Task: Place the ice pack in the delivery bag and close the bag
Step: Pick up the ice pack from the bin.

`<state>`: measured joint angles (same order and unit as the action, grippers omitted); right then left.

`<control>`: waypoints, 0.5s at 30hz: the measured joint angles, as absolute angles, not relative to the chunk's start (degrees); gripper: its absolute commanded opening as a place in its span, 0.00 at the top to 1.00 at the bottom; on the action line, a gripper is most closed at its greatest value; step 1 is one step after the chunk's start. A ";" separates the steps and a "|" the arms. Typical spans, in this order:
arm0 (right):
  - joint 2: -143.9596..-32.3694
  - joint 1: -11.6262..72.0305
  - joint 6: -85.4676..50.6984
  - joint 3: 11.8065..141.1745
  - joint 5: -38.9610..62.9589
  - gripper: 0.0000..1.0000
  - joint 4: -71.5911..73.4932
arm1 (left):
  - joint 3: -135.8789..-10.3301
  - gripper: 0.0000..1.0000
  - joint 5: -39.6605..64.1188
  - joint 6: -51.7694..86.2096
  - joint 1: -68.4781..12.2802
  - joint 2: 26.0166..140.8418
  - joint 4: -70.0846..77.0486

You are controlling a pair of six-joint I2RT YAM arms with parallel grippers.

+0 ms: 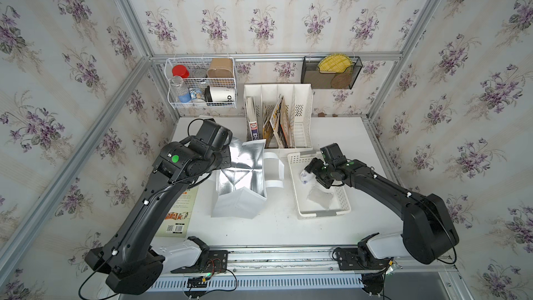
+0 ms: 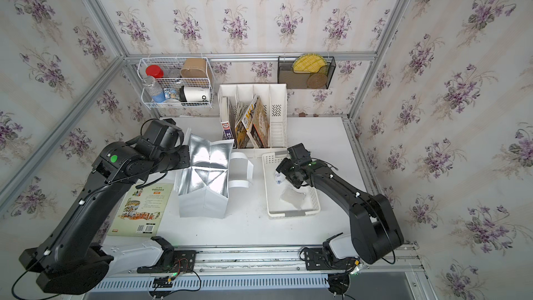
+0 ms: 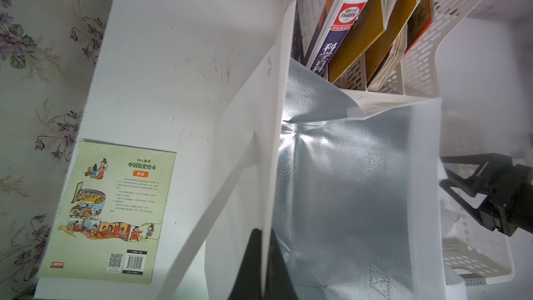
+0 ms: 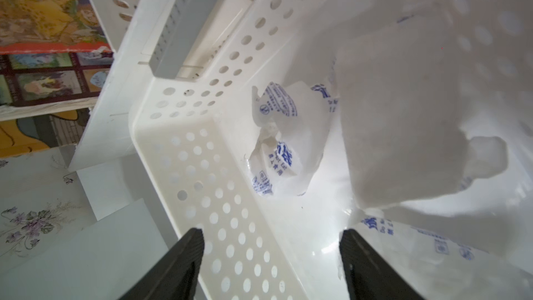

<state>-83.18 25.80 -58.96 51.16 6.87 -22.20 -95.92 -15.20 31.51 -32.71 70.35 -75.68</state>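
Lying flat at the left of the surface [image 1: 288, 226], one picture book [image 1: 180, 217] is half hiding under the left arm. Next to it, the left gripper [image 3: 264, 243] is pinching shut on the left wall of the delivery bag [image 3: 346, 183]. Only its two dark fingertips are showing, cut off by the frame's edge, and from above the wrist is covering them.

The one bag is standing upright mid-surface with its mouth gaping. Its silver lining is glaring so hard that the bottom is hard to read. Of its two strap handles, one [image 1: 275, 158] is flopping toward the basket and the other is mostly hiding beneath the arm.

Further right, one white perforated basket [image 1: 343, 202] is holding two packs, counting from above: the printed ice pack [image 1: 305, 176] and a clearer pack [image 1: 319, 196]. The right gripper [image 4: 271, 230] is reaching into the basket, jaws standing apart and gripping nothing I can see, with the ice pack lying just beyond its tips. A pale blur is filling much of the right wrist view, and I cannot tell what it is.
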 measured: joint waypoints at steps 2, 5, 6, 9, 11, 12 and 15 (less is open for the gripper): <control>-85.52 25.80 -60.49 51.40 6.85 0.21 -21.37 | -95.70 1.00 -15.03 31.83 -32.73 69.78 -75.66; -88.73 25.80 -61.89 51.66 6.83 0.21 -19.55 | -95.39 1.00 -14.52 32.45 -32.73 69.14 -75.59; -89.82 25.80 -62.22 51.86 6.85 0.21 -19.00 | -95.24 1.00 -14.31 32.71 -32.73 68.95 -75.50; -93.58 25.80 -63.05 52.88 7.11 0.22 -17.32 | -94.67 1.00 -13.58 32.75 -32.75 68.51 -75.07; -95.90 25.80 -63.40 53.47 7.64 0.25 -16.12 | -94.63 1.00 -13.39 32.77 -32.75 68.49 -74.98; -96.84 25.80 -63.61 53.63 8.10 0.26 -15.53 | -94.63 1.00 -13.37 32.77 -32.75 68.47 -74.98; -98.41 25.80 -64.31 53.76 8.32 0.31 -13.37 | -94.63 1.00 -13.34 32.88 -32.75 68.38 -75.02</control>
<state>-98.41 25.80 -64.31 53.76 8.32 -13.37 -94.63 -13.34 32.88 -32.75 68.38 -75.02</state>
